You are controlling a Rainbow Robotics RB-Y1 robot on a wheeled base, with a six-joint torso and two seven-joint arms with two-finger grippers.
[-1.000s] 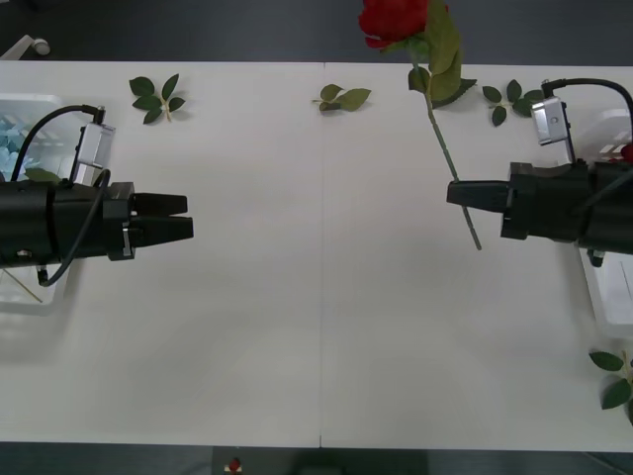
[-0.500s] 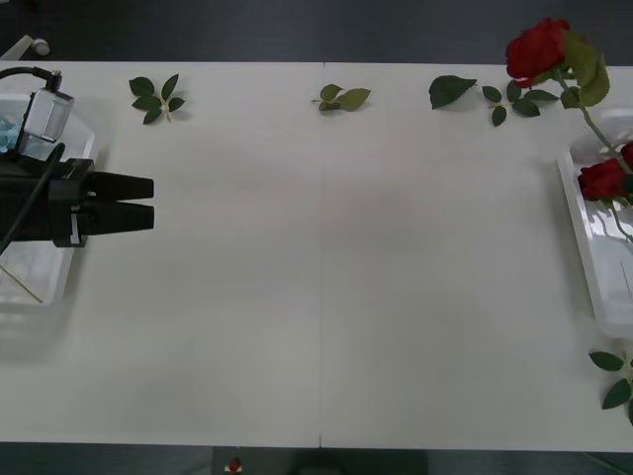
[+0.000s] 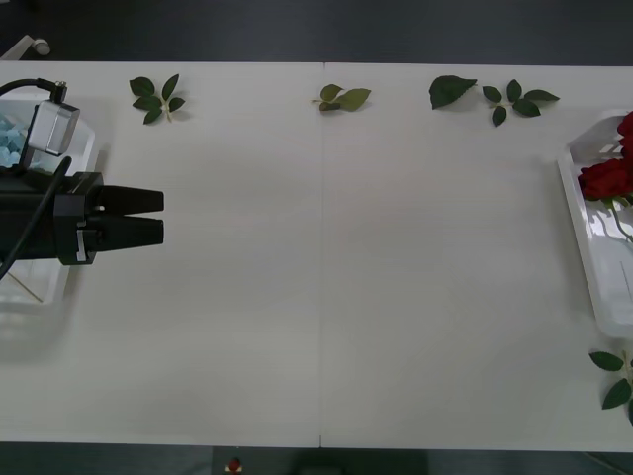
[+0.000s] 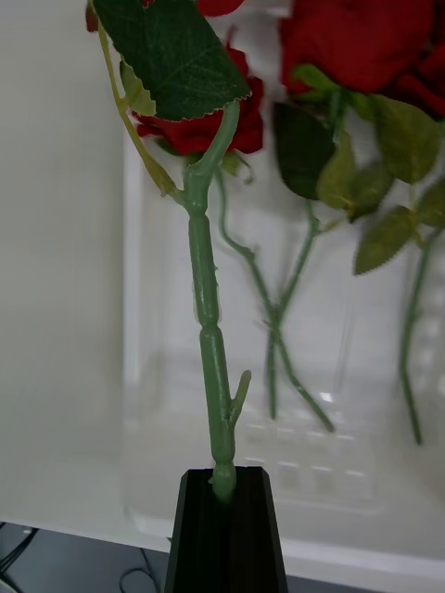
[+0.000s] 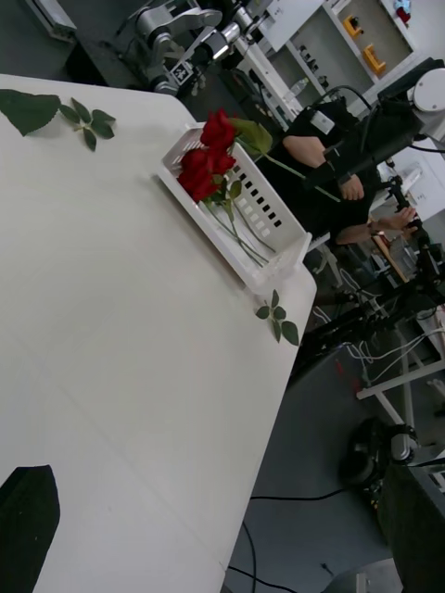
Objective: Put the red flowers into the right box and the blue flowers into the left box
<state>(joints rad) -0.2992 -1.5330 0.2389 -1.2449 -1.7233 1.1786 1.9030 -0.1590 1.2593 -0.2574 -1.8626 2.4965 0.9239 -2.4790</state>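
My right gripper (image 4: 222,480) is shut on the green stem of a red flower (image 4: 206,306), held above the right box (image 4: 278,463). Other red flowers (image 4: 362,46) lie in that white box. From the left wrist view the right gripper (image 5: 322,178) holds its rose (image 5: 221,130) over the right box (image 5: 269,243). In the front view the red flowers (image 3: 603,178) lie in the right box (image 3: 584,233) at the table's right edge. My left gripper (image 3: 158,218) is open and holds nothing, beside the left box (image 3: 83,141), where blue flowers (image 3: 8,139) show.
Loose green leaf sprigs lie along the table's far edge: one on the left (image 3: 156,97), one in the middle (image 3: 342,97), a single leaf (image 3: 452,91) and a sprig (image 3: 514,99) on the right. Another sprig (image 3: 615,381) lies near the front right corner.
My right gripper has carried the red flower rightward, off the table's middle and out over the right box. The left gripper drew back toward the left box.
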